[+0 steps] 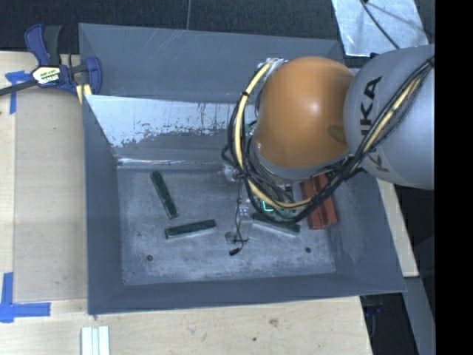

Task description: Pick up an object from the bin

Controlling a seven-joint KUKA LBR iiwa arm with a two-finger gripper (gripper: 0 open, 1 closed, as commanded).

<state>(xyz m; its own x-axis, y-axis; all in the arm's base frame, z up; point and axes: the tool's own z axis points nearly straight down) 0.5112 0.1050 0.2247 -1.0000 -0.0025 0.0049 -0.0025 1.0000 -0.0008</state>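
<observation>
Camera view: the gripper (240, 231) hangs low over the middle of the bin (103, 198), under the arm's orange cover (307, 113). Whether it is spread or pressed together, I cannot tell. A grey-green bar (279, 228) lies just right of it, with a brown block (323, 211) beyond. Two dark green bars (191, 229) lie left.

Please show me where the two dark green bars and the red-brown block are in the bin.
Upper dark green bar (163, 194), camera view, middle of its length.
Lower dark green bar (190, 229), camera view, middle of its length.
Red-brown block (324, 217), camera view, its uncovered lower part.
</observation>
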